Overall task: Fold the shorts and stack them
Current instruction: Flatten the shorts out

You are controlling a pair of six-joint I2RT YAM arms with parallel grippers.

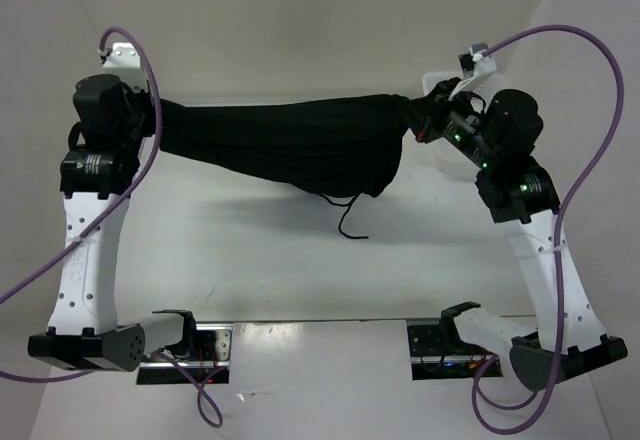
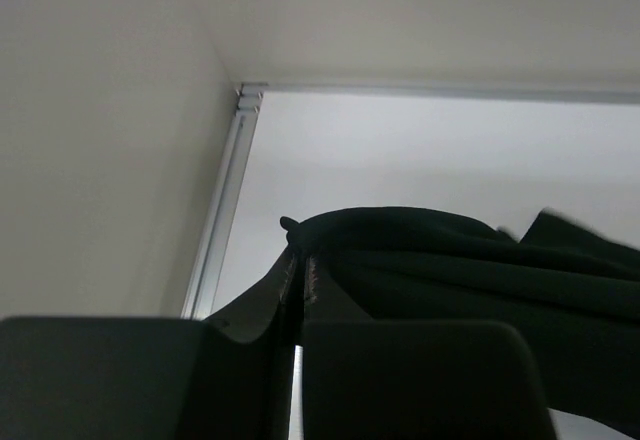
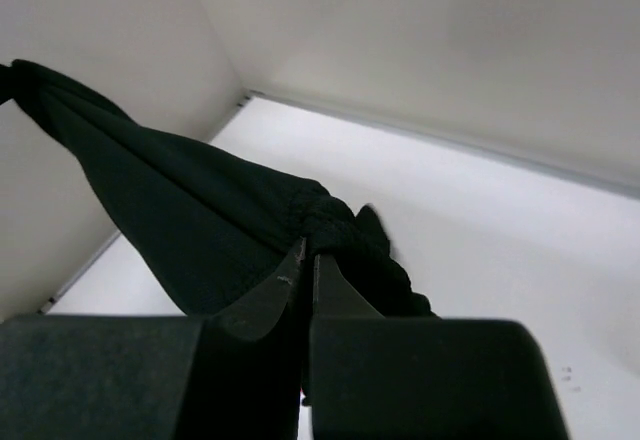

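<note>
Cord (image 1: 346, 218) dangles loose below the shorts (image 1: 290, 145), which hang stretched above the bench (image 1: 300, 290) toward its far edge. Left gripper (image 2: 298, 265) and right gripper (image 3: 308, 260) each clamp one end. Risk: a thin pinch slipping under tension, or the cord folding inside.

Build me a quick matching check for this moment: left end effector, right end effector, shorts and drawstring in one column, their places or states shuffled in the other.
Things:
1. left end effector
2. right end effector
3. shorts
4. drawstring

Places or states:
A. dangles loose beneath the fabric
B. shut on the gathered end, at the right of the top view
C. stretched in the air, held at both ends
D. shut on the fabric's end at the left of the top view

Pairs: 1-D; 2-B; 3-C; 4-A
</note>
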